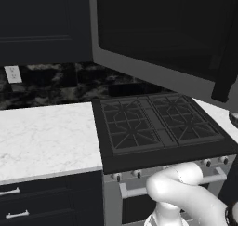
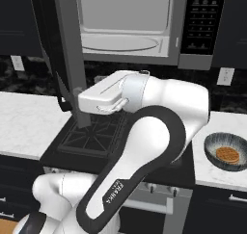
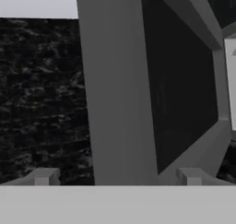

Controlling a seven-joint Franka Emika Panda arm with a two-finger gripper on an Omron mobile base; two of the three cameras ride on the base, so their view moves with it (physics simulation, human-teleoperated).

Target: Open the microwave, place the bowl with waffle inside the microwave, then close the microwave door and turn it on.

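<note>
Dark kitchen, marble counter (image 2: 19,127) either side of the stove (image 1: 158,122). I read the microwave door (image 2: 67,45) swung open at upper left of the right base view, my gripper (image 3: 117,176) spread empty at its edge. The bowl (image 2: 226,152) with waffle (image 2: 227,154) sits lower right, well apart; swinging there, I risk clipping the door.

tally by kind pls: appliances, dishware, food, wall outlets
Appliances: 2, the microwave with the microwave door swung open, and the stove
Dishware: 1, the bowl on the counter right of the stove
Food: 1, the waffle in the bowl
Wall outlets: 2, the left outlet and the right outlet
Total: 6
</note>
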